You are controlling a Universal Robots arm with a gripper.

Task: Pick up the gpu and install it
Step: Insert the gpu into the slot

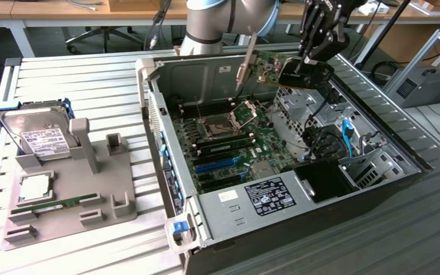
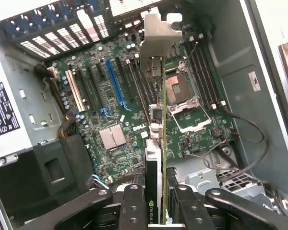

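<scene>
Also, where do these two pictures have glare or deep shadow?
Exterior view: even light on the table, no strong glare; the black shroud inside the case is the darkest spot. Wrist view: the area outside the case is washed out to white, the metal bracket of the gpu shines pale, and the shroud lies in shadow.

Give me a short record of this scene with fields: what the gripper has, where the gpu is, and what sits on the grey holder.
gripper: gripper shut on the gpu
gpu position: held on edge in the air above the open computer case
gpu state: clear of the motherboard, not seated in a slot
grey holder: at the exterior view's left, beside the case
on holder: hard drive, memory stick
</scene>
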